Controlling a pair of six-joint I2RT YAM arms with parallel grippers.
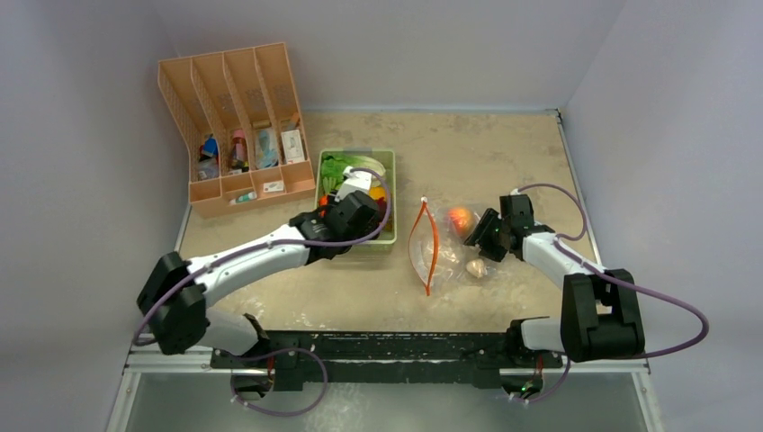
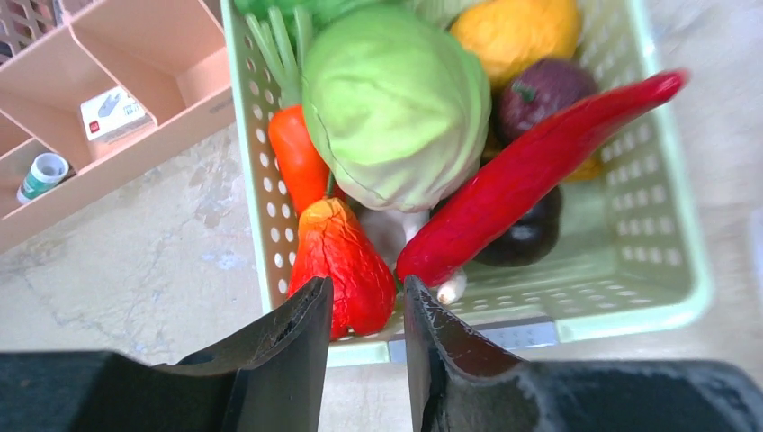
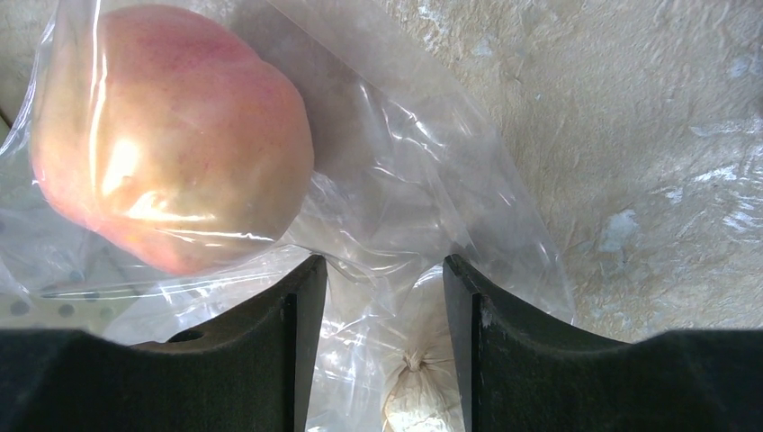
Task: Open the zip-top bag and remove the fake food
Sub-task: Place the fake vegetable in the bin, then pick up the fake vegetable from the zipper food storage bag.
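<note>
From above, my left gripper [image 1: 355,205] hangs over the near end of the green tray [image 1: 389,162]. My right gripper [image 1: 483,232] sits at the right side of the zip-top bag [image 1: 445,256]. The bag lies on the table [image 1: 504,153] with its orange zip edge toward the tray. A peach [image 1: 461,219] and a beige piece [image 1: 476,267] are inside it. A pink holder [image 1: 236,85] stands at the back left.

My left wrist camera shows my two fingers [image 2: 292,346] a little apart. A red-orange piece [image 2: 340,256] ends right at their tips, and I cannot tell if I pinch it. The tray holds a cabbage [image 2: 396,103], a chili [image 2: 531,175] and a carrot [image 2: 292,153]. A white box [image 2: 112,110] sits in the holder, its writing too small to read.

My right wrist camera shows my fingers [image 3: 270,351] half wide. Clear bag plastic lies between them, not squeezed.
</note>
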